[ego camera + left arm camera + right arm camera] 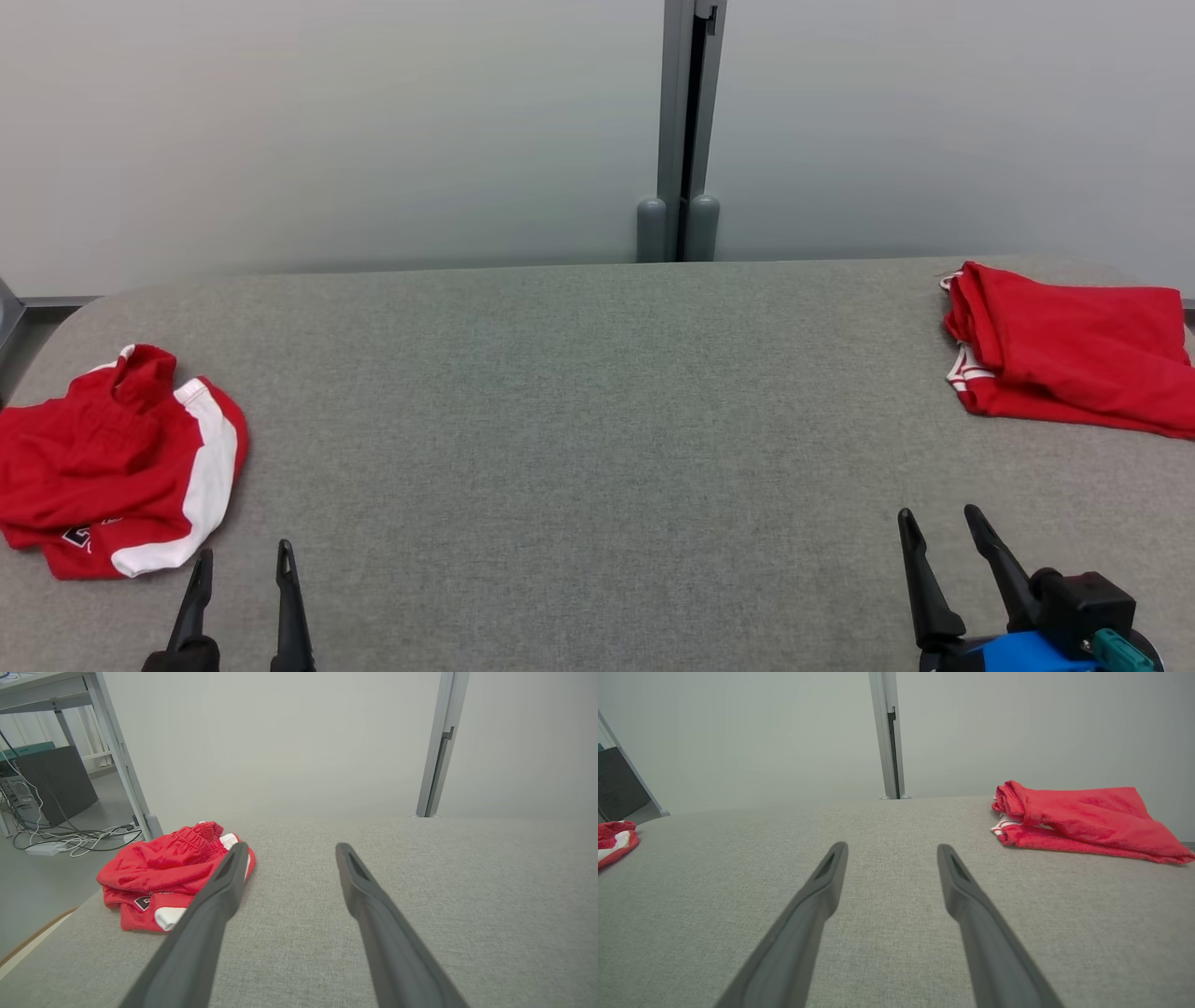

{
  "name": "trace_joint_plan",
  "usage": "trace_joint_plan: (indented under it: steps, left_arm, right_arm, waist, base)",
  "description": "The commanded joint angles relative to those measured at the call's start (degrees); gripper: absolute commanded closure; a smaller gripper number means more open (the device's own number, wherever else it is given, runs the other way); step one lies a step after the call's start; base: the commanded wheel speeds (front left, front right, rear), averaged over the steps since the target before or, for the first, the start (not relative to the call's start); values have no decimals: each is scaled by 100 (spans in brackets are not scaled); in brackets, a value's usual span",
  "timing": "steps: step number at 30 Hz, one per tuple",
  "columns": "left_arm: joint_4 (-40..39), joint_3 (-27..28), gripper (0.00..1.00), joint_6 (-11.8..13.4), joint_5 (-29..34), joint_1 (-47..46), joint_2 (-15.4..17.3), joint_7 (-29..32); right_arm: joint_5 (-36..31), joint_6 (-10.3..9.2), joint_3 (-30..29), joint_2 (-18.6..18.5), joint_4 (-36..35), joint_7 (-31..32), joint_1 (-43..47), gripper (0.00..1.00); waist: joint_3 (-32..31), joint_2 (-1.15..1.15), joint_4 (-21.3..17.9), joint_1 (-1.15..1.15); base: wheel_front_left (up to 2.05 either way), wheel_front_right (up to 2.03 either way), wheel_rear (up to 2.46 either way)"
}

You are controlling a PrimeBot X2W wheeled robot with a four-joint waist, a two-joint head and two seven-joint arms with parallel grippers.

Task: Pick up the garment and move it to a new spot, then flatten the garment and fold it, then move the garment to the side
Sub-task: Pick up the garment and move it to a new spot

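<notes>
Crumpled garment (112,457) cut by left edge; its black print (77,535) half-hidden

No word, number or brand can be read in full; the only print is a small black patch with white marks (142,902) on the crumpled red garment (159,872), low on its near side, next to a white panel; folds of the cloth cover most of the patch; in the left wrist view one curved white character shows, perhaps a 2 or a G, too cut off to tell; in the head view it is too small to read.
</notes>
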Motion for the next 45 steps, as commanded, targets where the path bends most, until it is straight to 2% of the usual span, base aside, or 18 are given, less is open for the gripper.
trace_joint_plan:
  steps: [1, 13, 33, 39, 45]
  left_arm:
    - [8, 48, 0, 7, 31, -52, 41, -15]
    - [-28, 113, 0, 77, 51, -51, 192, -15]
    - [-110, 231, 0, 264, -45, -94, 365, 38]
    - [-135, 255, 0, 289, -92, -115, 392, 26]
    - [-137, 281, 0, 323, -158, -153, 408, 13]
  right_arm:
    - [24, 1, 1, 6, 10, -7, 54, 0]
    - [97, 1, 140, 3, 181, -71, 3, 0]
    - [105, 1, 153, -1, 322, -115, -127, 0]
    - [74, 1, 152, -1, 273, -97, -147, 0]
    - [36, 1, 181, -1, 230, -63, -160, 0]
  waist:
    - [9, 0, 29, 0]
    - [2, 0, 688, 0]
    - [226, 0, 2186, 0]
    - [280, 0, 2420, 0]
    - [345, 0, 2429, 0]
  base:
    - [0, 0, 0]
    - [0, 0, 0]
    - [0, 0, 0]
    - [0, 0, 0]
    - [0, 0, 0]
